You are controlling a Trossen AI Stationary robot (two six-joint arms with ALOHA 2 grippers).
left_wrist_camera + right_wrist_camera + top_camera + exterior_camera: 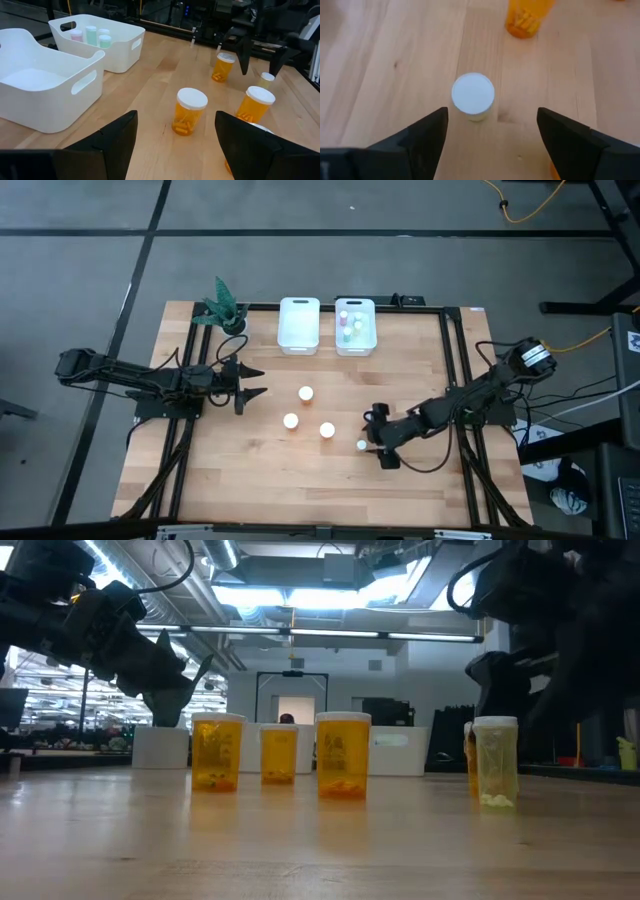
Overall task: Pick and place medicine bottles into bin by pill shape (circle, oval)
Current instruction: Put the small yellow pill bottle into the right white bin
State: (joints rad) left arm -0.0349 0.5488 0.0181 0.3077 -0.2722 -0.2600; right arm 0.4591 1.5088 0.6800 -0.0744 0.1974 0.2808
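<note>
Four orange medicine bottles with white caps point(306, 392) point(291, 420) point(327, 430) stand upright on the wooden table. A smaller pale bottle point(361, 445) stands to the right of three of them, its white cap point(473, 94) facing up. My right gripper point(491, 120) is open just above it and slants down, one finger on either side and both apart from the bottle. My left gripper point(250, 381) is open at the table's left and points level toward the orange bottles point(189, 111).
Two white bins stand at the far edge. The left one point(299, 325) looks empty and the right one point(356, 326) holds several small bottles point(91, 35). A small potted plant point(222, 308) stands at the far left. A dark frame point(450, 360) runs around the work area.
</note>
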